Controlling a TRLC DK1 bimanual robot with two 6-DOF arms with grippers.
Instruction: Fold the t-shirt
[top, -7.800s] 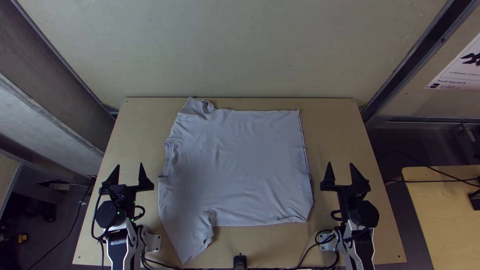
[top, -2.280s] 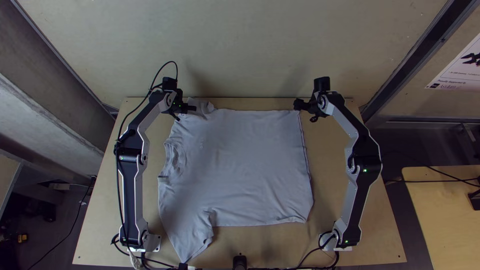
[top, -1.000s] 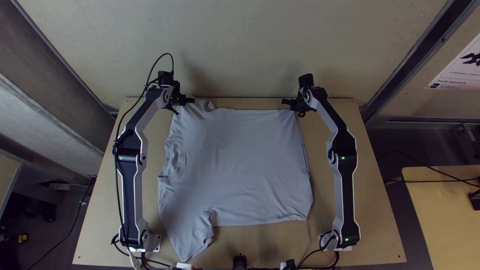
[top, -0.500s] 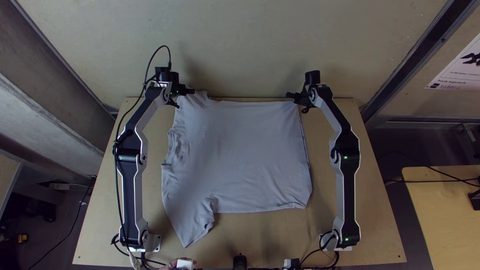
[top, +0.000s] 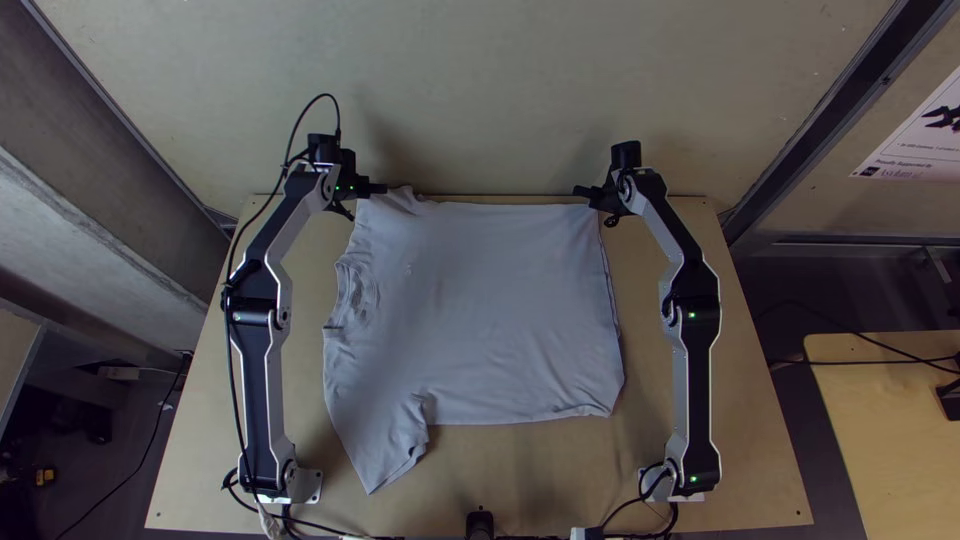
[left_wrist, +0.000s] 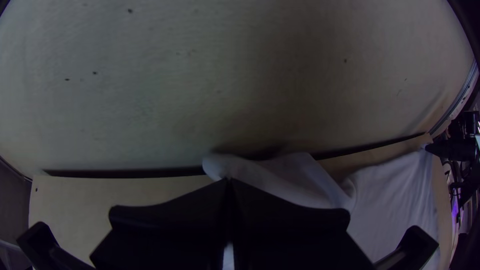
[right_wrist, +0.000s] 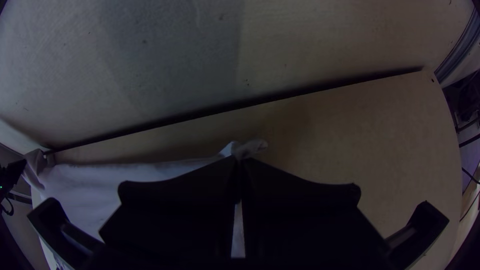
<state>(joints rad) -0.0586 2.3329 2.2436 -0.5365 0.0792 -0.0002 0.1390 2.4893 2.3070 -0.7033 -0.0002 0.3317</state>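
"What's around you?"

"One flat, pale panel (top: 520, 100) blocks the way just beyond my grippers; one smooth wooden table (top: 730, 420) lies beneath."

"And the t-shirt?"

"One, soft, pale grey, finely wrinkled (top: 480, 310), spread between my two grippers and back towards my bases. My left gripper (top: 380, 188) pinches its far sleeve, my right (top: 580, 190) a hem corner. One thin black cable (top: 302, 118) loops beside the left."

A wall poster (top: 920, 138) bears small print.

Bare table (top: 642, 350) between t-shirt (top: 480, 310) and right arm (top: 692, 320); cables (top: 620, 507) obstruct near edge.
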